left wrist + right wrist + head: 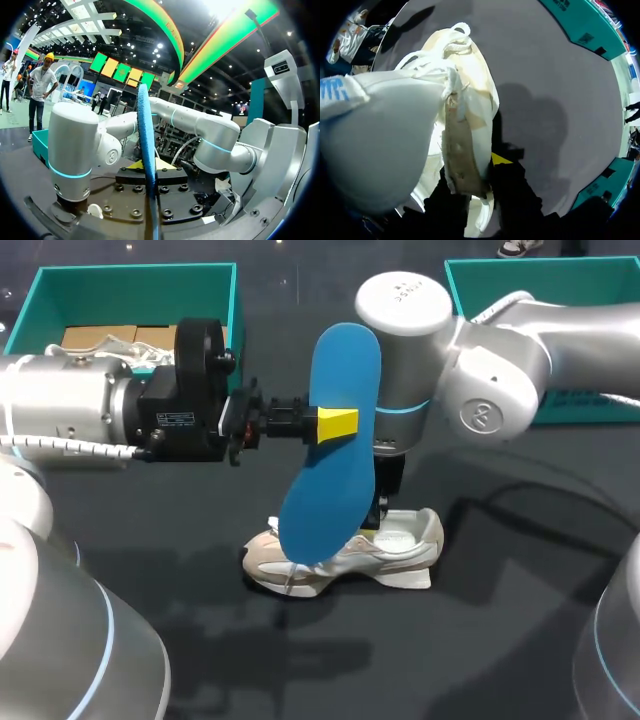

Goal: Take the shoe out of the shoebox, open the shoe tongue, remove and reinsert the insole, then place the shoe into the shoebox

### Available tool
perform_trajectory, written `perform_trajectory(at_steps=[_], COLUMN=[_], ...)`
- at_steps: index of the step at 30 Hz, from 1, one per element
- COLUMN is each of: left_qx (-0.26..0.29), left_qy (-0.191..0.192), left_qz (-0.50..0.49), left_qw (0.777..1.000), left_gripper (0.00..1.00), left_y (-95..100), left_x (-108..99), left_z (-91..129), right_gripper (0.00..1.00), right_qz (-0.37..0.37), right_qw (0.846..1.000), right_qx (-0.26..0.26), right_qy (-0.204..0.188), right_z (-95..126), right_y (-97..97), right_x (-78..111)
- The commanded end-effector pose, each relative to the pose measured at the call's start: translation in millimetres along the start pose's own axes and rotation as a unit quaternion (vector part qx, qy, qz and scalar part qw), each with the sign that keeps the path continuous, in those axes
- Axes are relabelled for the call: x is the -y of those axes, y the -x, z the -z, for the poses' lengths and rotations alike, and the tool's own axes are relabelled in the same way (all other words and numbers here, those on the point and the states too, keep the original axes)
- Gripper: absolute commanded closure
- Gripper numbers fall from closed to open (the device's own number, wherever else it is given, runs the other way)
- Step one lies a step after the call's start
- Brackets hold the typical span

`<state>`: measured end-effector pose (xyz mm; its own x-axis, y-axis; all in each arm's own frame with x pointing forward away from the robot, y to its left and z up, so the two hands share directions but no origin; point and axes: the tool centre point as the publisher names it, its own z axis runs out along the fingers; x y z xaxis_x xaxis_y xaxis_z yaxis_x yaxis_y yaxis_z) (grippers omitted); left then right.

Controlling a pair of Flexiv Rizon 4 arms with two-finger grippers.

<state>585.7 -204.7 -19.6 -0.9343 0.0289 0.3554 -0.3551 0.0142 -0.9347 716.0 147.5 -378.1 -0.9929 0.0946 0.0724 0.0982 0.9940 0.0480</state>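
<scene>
Two grippers busy | left gripper (335,424) clamped on blue insole (338,380), upright over shoe (405,545) | right gripper (480,186) closing on shoe's tongue, mid-table | shoebox (140,278) far left

Dark table (520,640), pale shoe (400,550) central, left shoebox (130,270) and right shoebox (520,264) behind

Left arm (60,405) and right arm (500,360): silver-white, cyan joint rings (405,408). The left has a ribbed cable (70,447), black wrist (190,390), yellow-tipped hand (337,424).
</scene>
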Motion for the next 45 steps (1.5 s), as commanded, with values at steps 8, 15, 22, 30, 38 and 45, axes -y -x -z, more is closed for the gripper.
perform_trajectory(at_steps=[8, 15, 22, 30, 38, 45], left_qx=[0.001, 0.001, 0.001, 0.001, 0.001, 0.001], left_qy=[-0.002, -0.002, -0.002, -0.002, -0.002, -0.002], left_qz=[0.0, 0.0, 0.0, 0.0, 0.0, 0.0], left_qw=[1.0, 1.0, 1.0, 1.0, 1.0, 1.0], left_gripper=[1.0, 1.0, 1.0, 1.0, 1.0, 1.0], left_y=[-0.8, -0.8, -0.8, -0.8, -0.8, -0.8], left_x=[-1.6, -1.6, -1.6, -1.6, -1.6, -1.6], left_z=[-0.3, -0.3, -0.3, -0.3, -0.3, -0.3], right_gripper=[1.0, 1.0, 1.0, 1.0, 1.0, 1.0], right_qz=[-0.017, -0.099, -0.257, -0.425, -0.425, -0.486], right_qw=[1.0, 0.995, 0.965, 0.9, 0.9, 0.868], right_qx=[-0.01, -0.003, 0.036, 0.064, 0.064, 0.058], right_qy=[-0.012, -0.001, 0.027, 0.071, 0.071, 0.084], right_z=[7.7, 31.2, 49.7, 54.8, 54.8, 48.0], right_y=[-9.7, -21.4, -38.3, -54.6, -54.6, -51.1], right_x=[3.1, 11.6, 26.6, 36.9, 36.9, 32.5])
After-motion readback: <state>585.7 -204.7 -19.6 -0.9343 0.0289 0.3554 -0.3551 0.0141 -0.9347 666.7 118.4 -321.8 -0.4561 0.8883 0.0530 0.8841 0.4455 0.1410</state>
